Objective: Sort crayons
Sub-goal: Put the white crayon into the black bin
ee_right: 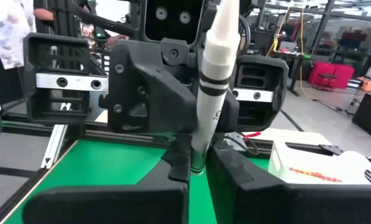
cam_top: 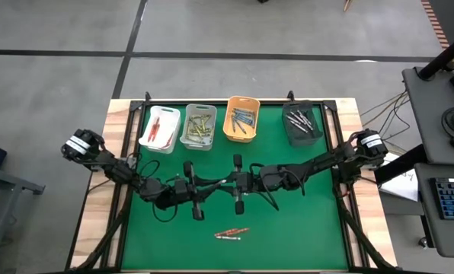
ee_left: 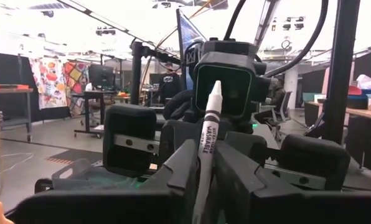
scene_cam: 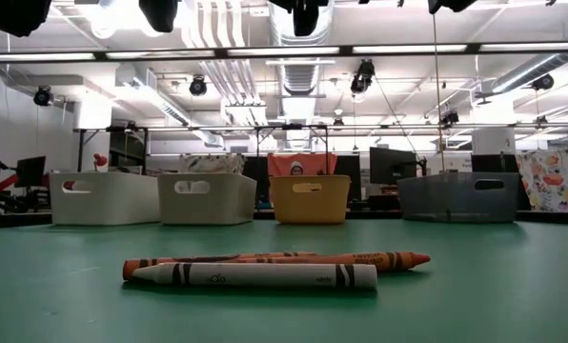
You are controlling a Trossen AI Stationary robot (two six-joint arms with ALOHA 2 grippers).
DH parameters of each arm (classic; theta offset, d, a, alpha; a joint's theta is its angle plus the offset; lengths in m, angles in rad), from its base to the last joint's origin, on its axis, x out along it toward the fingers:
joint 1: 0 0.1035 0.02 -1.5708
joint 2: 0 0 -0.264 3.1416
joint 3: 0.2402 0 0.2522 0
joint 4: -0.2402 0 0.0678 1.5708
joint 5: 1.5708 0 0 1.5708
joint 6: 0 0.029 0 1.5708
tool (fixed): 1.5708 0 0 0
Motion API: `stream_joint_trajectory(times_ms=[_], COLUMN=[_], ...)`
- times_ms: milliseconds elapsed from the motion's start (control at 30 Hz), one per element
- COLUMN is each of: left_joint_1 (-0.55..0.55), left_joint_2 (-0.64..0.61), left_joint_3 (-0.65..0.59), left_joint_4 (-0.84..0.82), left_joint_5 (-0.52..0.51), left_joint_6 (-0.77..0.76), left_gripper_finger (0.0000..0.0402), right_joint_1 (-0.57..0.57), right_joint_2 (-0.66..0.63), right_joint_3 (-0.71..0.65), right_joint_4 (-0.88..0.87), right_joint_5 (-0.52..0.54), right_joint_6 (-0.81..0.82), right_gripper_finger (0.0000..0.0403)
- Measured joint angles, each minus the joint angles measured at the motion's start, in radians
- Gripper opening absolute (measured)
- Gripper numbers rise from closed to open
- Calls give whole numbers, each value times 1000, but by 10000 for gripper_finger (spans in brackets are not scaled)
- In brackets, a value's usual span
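Above the middle of the green mat my two grippers meet tip to tip, left gripper [cam_top: 210,185] and right gripper [cam_top: 228,183], both shut on one white crayon [ee_left: 208,134]. In the right wrist view this crayon [ee_right: 213,81] stands before the left gripper's dark body. More crayons, a white one [scene_cam: 255,276] and orange-red ones [scene_cam: 360,258], lie flat on the mat near the front edge [cam_top: 231,233]. My left gripper pinches the white crayon's lower part [ee_left: 201,180] between its two fingers [ee_left: 179,168]. The crayon runs on from them, slanting up, and its pointed tip [ee_left: 215,90] reaches toward the right wrist. It is clear of the mat. My right gripper comes level from the opposite side. It pinches the same crayon between its fingertips [ee_right: 235,171] low on the shaft [ee_right: 200,155], below the black band. The tapered tip [ee_right: 226,18] rises above the fingers. The lowest end shows between the fingertips.
Along the far edge stand a white bin [cam_top: 160,129], a pale grey bin [cam_top: 199,126], an orange bin [cam_top: 241,119] and a dark bin [cam_top: 303,123], each holding crayons. A black frame borders the mat [cam_top: 303,228], and both arms stretch across its middle.
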Motion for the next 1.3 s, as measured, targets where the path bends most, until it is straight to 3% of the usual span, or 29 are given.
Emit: stream_joint_trajectory(times_ms=[167,333,467,567,667,767,867,1033,1167,1300], left_joint_1=[-14,-39,-82,-124,-165,-198,-218,-239,-242,-242], left_joint_2=[-4,-33,-77,-112,-136,-149,-151,-148,-146,-146], left_joint_3=[0,0,-1,-1,-1,-1,-1,-1,-1,-1], left_joint_4=[-3,-11,-34,-33,-34,-34,-35,-50,-63,-71], left_joint_5=[2,-62,-215,-363,-474,-525,-530,-550,-612,-635], left_joint_6=[19,82,176,254,314,349,361,362,362,362], left_gripper_finger=[80,133,164,178,183,183,181,180,180,180], right_joint_1=[-1,-11,-48,-127,-252,-408,-569,-807,-919,-958], right_joint_2=[-2,-22,-35,-35,-36,-43,-44,-43,-43,-43], right_joint_3=[15,97,247,360,426,431,402,320,268,242], right_joint_4=[-54,-331,-831,-1289,-1675,-1913,-2029,-2008,-1977,-1966], right_joint_5=[1,103,270,389,444,446,421,238,234,233], right_joint_6=[16,26,72,213,418,586,672,622,610,596], right_gripper_finger=[18,17,16,16,16,16,16,16,28,63])
